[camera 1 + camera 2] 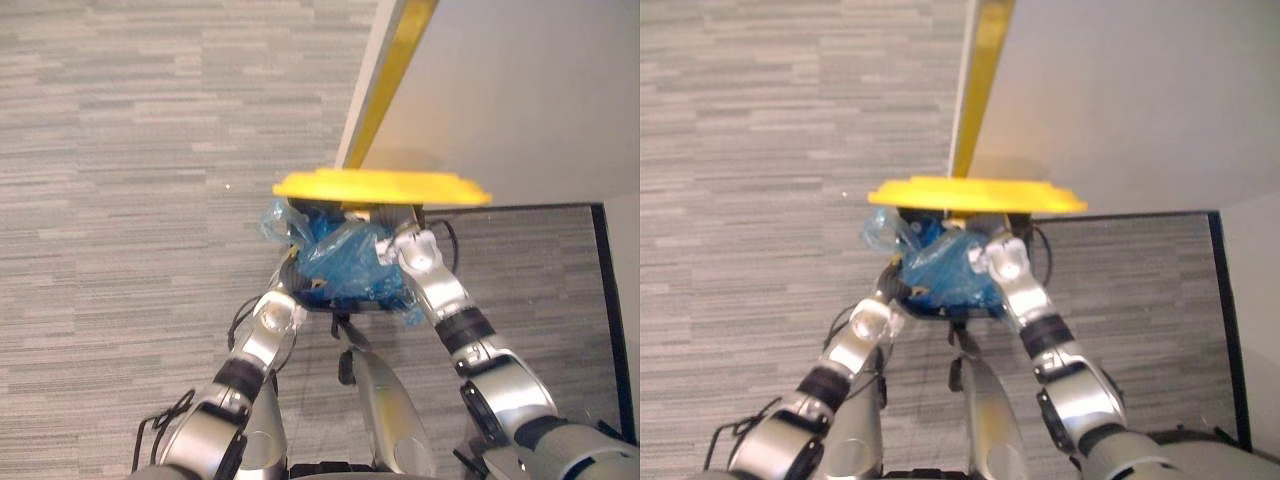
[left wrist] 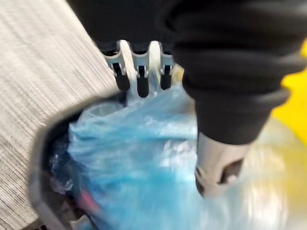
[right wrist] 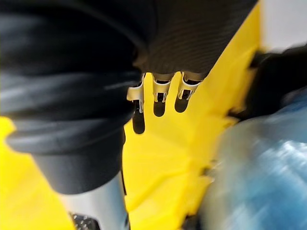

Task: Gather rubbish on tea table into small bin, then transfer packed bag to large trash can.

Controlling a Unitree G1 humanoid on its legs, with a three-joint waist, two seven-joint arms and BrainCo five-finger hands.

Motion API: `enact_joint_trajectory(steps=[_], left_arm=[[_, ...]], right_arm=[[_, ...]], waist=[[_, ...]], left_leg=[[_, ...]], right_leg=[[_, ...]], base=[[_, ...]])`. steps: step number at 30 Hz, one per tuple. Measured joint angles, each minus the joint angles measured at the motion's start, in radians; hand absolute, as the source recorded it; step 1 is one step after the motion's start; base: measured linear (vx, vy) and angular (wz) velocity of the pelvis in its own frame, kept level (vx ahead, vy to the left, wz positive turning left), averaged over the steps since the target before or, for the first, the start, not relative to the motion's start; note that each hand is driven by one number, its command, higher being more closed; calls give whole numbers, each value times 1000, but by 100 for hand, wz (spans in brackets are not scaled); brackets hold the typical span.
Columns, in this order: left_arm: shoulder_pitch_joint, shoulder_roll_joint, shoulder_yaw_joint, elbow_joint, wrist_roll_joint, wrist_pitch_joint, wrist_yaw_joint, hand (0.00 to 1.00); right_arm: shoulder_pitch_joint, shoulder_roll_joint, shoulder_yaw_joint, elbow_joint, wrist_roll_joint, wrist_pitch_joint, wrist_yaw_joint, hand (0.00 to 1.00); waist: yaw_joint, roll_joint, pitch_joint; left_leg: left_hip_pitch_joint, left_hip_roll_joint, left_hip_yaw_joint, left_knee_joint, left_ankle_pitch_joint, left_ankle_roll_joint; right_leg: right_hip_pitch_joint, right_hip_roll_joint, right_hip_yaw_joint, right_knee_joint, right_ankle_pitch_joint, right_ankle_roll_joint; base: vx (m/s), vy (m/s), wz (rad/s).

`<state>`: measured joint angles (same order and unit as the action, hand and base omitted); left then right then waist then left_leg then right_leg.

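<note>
Just below the centre of the head views, the large trash can with the blue bag [image 1: 345, 255] in it stands between the two arms, right under the flat yellow lid [image 1: 380, 186], on the grey carpet [image 1: 150, 150]. The bag bulges out of the can, with crumpled plastic sticking up at its left. The left hand [image 2: 225, 81] comes in from the lower left and lies on top of the bag by the can's dark rim; whether it grips the plastic or merely rests there cannot be told. The right hand [image 3: 96, 72] reaches in from the lower right beside the bag, passing under the lid. Its fingers [image 3: 159, 93] are extended and loose, tips at the yellow surface, holding nothing. A pale grey panel [image 1: 520, 90] fills the upper right.
</note>
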<state>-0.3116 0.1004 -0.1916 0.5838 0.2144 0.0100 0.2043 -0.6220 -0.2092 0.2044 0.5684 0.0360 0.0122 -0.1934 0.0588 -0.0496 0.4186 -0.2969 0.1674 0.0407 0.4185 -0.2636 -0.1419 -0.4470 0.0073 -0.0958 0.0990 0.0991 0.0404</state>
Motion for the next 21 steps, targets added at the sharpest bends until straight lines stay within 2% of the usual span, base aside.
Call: enact_joint_trajectory(steps=[4, 7, 11, 12, 13, 14, 15, 17, 18, 20, 21], left_arm=[[212, 13, 110, -1, -62, -11, -15, 0], [285, 13, 218, 121, -84, -12, -17, 0], [304, 2, 314, 264, -130, -2, -34, 0], [305, 2, 327, 274, -137, -4, -35, 0], [311, -7, 343, 284, -145, -4, -37, 0], [312, -7, 359, 299, -157, -5, -39, 0], [312, -7, 372, 320, -163, -2, -44, 0], [322, -5, 373, 339, -179, 1, -54, 0], [328, -5, 376, 340, -181, 1, -56, 0], [319, -19, 395, 350, -180, 4, -59, 0], [321, -46, 426, 362, -178, 4, -63, 0]], right_arm=[[164, 24, -39, -1, -40, 5, 24, 0], [281, 89, -50, -1, -79, 7, 35, 0], [407, 144, -57, -1, -121, 7, 61, 0], [448, 152, -59, -1, -132, 7, 66, 0], [478, 163, -67, -1, -150, 6, 70, 0], [503, 172, -74, 3, -154, 6, 73, 0], [536, 177, -86, 25, -159, 2, 75, 0], [609, 197, -157, 97, -193, -2, 74, 0], [651, 210, -206, 163, -193, -1, 72, 0], [667, 214, -253, 226, -189, 7, 68, 0], [671, 209, -288, 252, -192, 9, 58, 0]], waist=[[7, 25, -41], [13, 22, -49], [13, 17, -66], [12, 13, -69], [13, 16, -77], [13, 18, -83], [1, 12, -102], [-4, 12, -133], [-4, -21, -166], [-3, -26, -174], [-3, -22, -215]], left_leg=[[78, -16, 4, -18, -2, 10], [131, -34, 20, -13, -9, 23], [142, -60, 42, 30, -17, 42], [148, -64, 46, 38, -14, 49], [153, -37, 71, 14, 8, 55], [161, -32, 83, -6, 20, 56], [173, -27, 88, -30, 39, 52], [196, -15, 87, -68, 60, 35], [193, -12, 85, -70, 63, 28], [198, -11, 86, -87, 69, 7], [199, -6, 91, -120, 87, 12]], right_leg=[[68, -13, 2, 3, -13, 14], [103, -28, 16, 31, -24, 27], [113, -55, 31, 57, -28, 26], [113, -67, 19, 57, -50, 48], [94, -81, -6, 115, -83, 49], [50, -93, -17, 255, -93, 2], [17, -110, -22, 434, -128, -33], [44, -142, -10, 675, -204, -23], [107, -162, 24, 713, -291, 12], [163, -145, 10, 606, -359, 46], [203, -119, -10, 459, -400, -10]], base=[[43, 43, 0], [-16, 60, -10], [-126, 75, -8], [-92, 27, -20], [-154, -18, -35], [-146, -56, -39], [-117, -65, -20], [-1, -128, -7], [-6, -227, -8], [-42, -235, -15], [21, -191, -43]])
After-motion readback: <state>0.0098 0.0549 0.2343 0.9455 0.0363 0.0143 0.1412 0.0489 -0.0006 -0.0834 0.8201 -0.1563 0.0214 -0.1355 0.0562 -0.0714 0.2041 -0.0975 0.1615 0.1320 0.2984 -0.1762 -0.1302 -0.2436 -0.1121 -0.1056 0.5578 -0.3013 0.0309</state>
